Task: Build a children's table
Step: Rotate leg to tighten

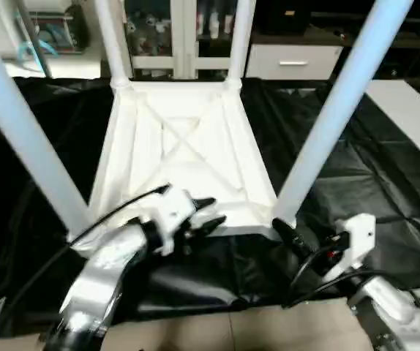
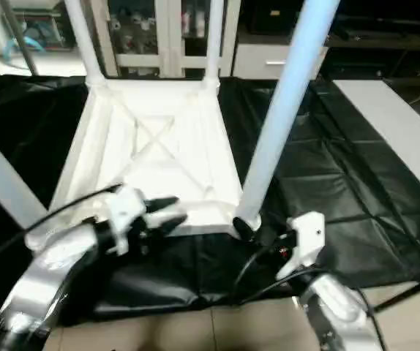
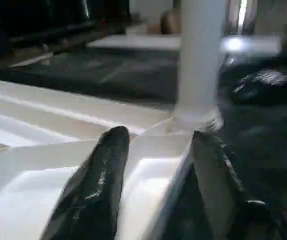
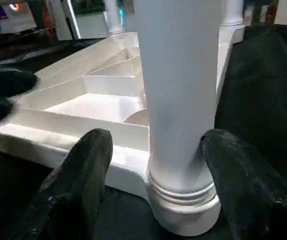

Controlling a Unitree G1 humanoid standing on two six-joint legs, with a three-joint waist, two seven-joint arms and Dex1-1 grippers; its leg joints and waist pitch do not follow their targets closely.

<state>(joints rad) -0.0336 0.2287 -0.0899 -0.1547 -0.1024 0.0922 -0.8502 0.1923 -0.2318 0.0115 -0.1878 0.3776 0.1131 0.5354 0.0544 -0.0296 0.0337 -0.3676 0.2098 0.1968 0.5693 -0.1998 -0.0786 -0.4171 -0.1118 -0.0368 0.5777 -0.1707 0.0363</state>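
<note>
So we've got the tabletop point(image 1: 184, 157) lying upside down on the black-draped surface point(image 1: 385, 183), ribs up, with all four legs sticking up out of the corner sockets. Our right claw point(image 4: 153, 185) is partly open, a finger on each side of the near right leg point(image 1: 342, 110) just above its socket; can't tell if the pads actually touch it. Our left claw point(image 1: 208, 213) is partly open at the tabletop's near rim, fingers point(image 3: 96, 185) straddling the edge, not pinching anything.
</note>
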